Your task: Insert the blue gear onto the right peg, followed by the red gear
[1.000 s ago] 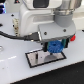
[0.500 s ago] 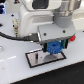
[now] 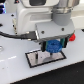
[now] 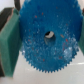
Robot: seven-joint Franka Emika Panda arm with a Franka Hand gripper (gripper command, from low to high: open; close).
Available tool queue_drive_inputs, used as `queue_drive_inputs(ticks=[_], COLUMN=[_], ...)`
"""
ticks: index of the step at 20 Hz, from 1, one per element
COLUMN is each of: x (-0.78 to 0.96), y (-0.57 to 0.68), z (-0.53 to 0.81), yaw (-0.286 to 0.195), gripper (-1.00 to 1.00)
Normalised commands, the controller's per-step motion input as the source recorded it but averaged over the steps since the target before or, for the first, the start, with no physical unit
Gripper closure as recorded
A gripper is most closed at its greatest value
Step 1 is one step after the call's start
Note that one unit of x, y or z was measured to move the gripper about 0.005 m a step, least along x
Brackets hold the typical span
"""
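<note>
Over the white, black-bordered plate (image 3: 44,58), the gripper (image 3: 53,46) clamps the blue gear (image 3: 53,46) between its fingers, the disc held flat just above the plate's 3 o'clock half. At the exterior view's 3 o'clock edge, a red gear (image 3: 73,36) peeks from behind the arm. Up close, the wrist view shows the gear's hub hole (image 4: 48,34) and green finger pads (image 4: 8,41) flanking it.
</note>
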Motion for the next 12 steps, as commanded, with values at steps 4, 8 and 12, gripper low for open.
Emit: queue_drive_inputs(ticks=[4, 8, 12], x=[0.16, 0.16, 0.15], y=[0.02, -0.01, -0.01], z=[-0.20, -0.24, -0.11], yaw=[0.000, 0.000, 0.000], gripper=[1.00, 1.00, 1.00])
